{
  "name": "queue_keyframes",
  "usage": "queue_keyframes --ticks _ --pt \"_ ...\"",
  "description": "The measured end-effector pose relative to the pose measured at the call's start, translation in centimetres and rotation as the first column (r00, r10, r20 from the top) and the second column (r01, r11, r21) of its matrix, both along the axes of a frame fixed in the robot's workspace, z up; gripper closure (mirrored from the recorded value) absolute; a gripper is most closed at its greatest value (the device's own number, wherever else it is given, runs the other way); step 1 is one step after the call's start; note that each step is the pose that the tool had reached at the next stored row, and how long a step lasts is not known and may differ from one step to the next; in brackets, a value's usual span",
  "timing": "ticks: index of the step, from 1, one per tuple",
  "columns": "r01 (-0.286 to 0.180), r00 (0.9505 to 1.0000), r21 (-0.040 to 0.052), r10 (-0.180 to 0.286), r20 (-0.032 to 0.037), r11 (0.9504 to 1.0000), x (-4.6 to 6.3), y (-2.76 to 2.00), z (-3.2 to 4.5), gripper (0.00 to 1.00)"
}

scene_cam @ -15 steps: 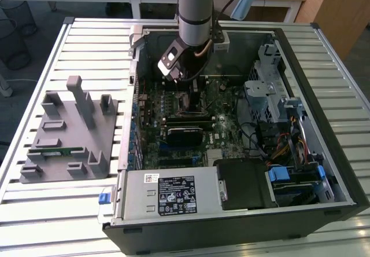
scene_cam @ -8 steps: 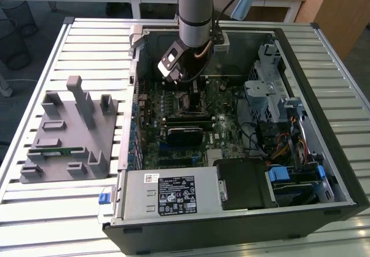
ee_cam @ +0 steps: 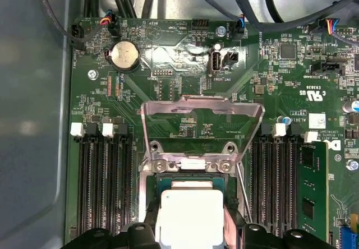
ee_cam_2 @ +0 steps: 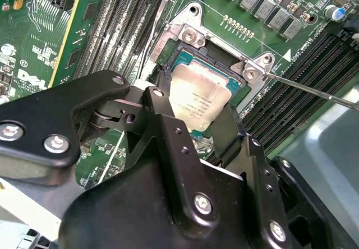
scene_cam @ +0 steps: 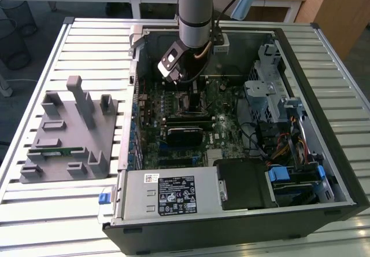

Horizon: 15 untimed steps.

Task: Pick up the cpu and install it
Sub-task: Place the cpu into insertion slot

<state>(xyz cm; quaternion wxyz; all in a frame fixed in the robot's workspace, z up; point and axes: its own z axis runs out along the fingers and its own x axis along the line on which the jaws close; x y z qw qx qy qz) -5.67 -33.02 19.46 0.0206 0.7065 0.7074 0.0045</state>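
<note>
The cpu (ee_cam_2: 199, 98), a flat silvery square chip, lies in or just above the open socket (ee_cam_2: 180, 59) on the green motherboard. In the first wrist view the cpu (ee_cam: 189, 215) shows bright against the socket frame (ee_cam: 147, 204). My gripper (ee_cam_2: 196, 114) straddles it, its black fingers (ee_cam_2: 160, 106) pressed against two opposite edges. I cannot tell whether the chip rests fully seated. In the exterior view the gripper (scene_cam: 193, 86) reaches down into the computer case over the middle of the board.
The socket's metal load plate (ee_cam: 202, 120) stands raised, and its thin lever (ee_cam_2: 314, 89) sticks out to one side. Memory slots (ee_cam: 104, 187) flank the socket, one with a green stick (ee_cam: 311, 187). A grey fixture (scene_cam: 69, 135) sits at the exterior view's left of the case (scene_cam: 324, 124).
</note>
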Motion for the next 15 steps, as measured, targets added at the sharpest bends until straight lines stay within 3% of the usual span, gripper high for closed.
queue_keyframes --ticks 9,15 --pt "0.003 1.0000 0.0006 -0.003 0.0001 1.0000 0.00 0.00 0.08 0.47" --pt "0.004 1.0000 0.0077 -0.004 -0.0002 1.0000 -0.01 -0.01 -0.04 0.47"
